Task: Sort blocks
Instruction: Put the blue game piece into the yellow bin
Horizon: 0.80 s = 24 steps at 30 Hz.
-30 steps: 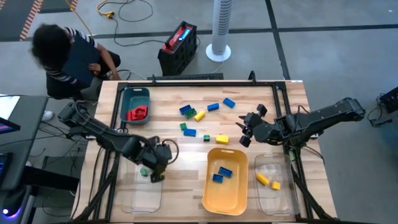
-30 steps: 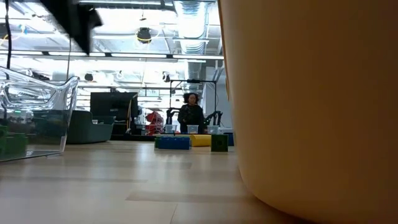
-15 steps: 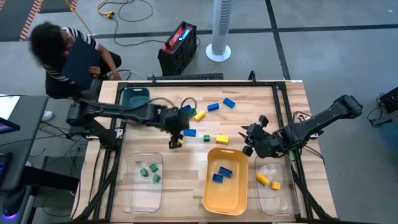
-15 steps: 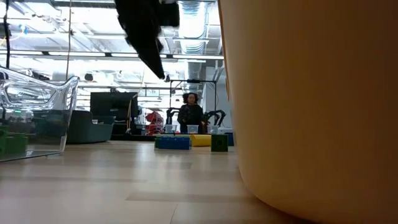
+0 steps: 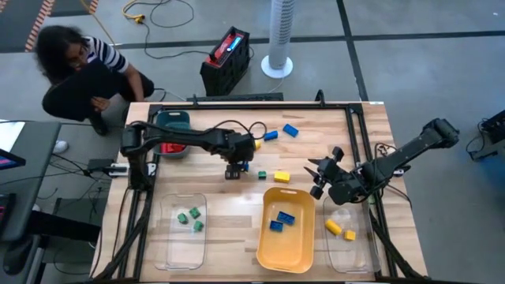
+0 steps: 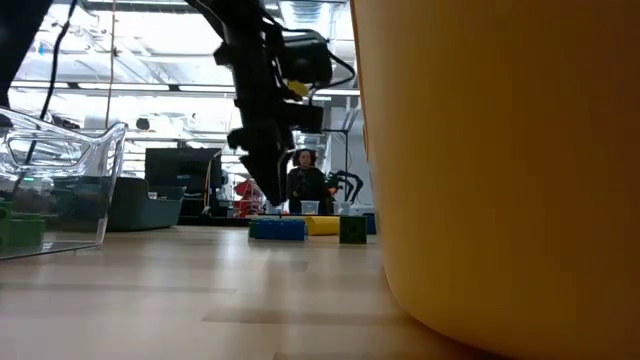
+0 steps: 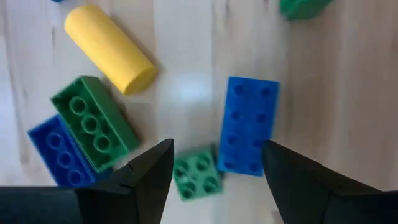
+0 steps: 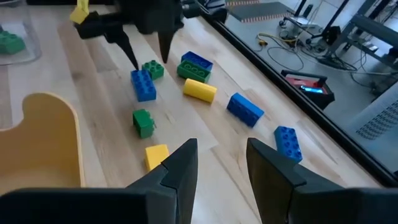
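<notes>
1. Over the loose blocks (image 5: pixel 251 158) near the table's far middle, the left gripper (image 5: pixel 234 168) hangs with its fingers spread, nothing between them.
2. Left wrist view: the fingers straddle a small green block (image 7: pixel 196 175) and the near end of a long blue block (image 7: pixel 250 125); no contact visible. Just beside them lie a longer green block (image 7: pixel 94 121) against a second blue block (image 7: pixel 53 155), and a yellow cylinder (image 7: pixel 109 48).
3. The right gripper (image 5: pixel 322 175) sits near the yellow tray (image 5: pixel 286 246)'s far right corner, fingers parted and empty. Its wrist view looks across the loose cluster at the left gripper (image 8: pixel 146 53).
4. Other loose pieces, high view: a yellow block (image 5: pixel 282 177) just beyond the yellow tray, and a blue block (image 5: pixel 290 130) and another (image 5: pixel 271 135) farther back.
5. Sorted so far: green blocks (image 5: pixel 189 218) in the left clear tray (image 5: pixel 182 251); blue blocks (image 5: pixel 281 220) in the yellow tray; yellow blocks (image 5: pixel 339 229) in the right clear tray (image 5: pixel 349 251); red blocks (image 5: pixel 169 147) in the teal tray (image 5: pixel 172 120), mostly hidden by the left arm.
6. Low view: the yellow tray wall fills the right half; the left gripper appears to hang above the distant blocks, though depth is hard to judge.
7. A person (image 5: pixel 79 71) in a striped top crouches off the table's far left corner.
</notes>
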Motion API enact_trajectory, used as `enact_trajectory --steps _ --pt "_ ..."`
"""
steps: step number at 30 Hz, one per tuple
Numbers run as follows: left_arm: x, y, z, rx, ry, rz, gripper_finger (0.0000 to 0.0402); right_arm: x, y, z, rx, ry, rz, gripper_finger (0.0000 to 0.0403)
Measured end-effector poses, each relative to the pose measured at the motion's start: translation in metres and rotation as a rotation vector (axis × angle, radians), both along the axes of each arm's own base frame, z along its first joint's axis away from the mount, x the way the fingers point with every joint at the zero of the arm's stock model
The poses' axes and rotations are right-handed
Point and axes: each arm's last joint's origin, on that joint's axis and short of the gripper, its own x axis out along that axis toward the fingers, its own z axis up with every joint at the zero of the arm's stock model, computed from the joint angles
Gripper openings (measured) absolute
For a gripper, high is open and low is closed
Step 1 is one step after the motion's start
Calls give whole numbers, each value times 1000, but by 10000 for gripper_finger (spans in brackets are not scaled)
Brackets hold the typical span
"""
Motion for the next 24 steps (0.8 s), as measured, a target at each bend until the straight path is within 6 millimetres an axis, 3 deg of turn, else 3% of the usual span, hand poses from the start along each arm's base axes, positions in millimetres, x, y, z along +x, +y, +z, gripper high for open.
enact_trajectory --steps 8,14,24 --pt "16 3 -22 17 45 -74 235 0 0 0 -12 10 4 152" --pt "18 2 -26 -20 43 -91 235 0 -1 0 -18 14 7 152" --pt "12 1 18 -1 -9 -84 235 0 -1 0 -17 16 8 152"
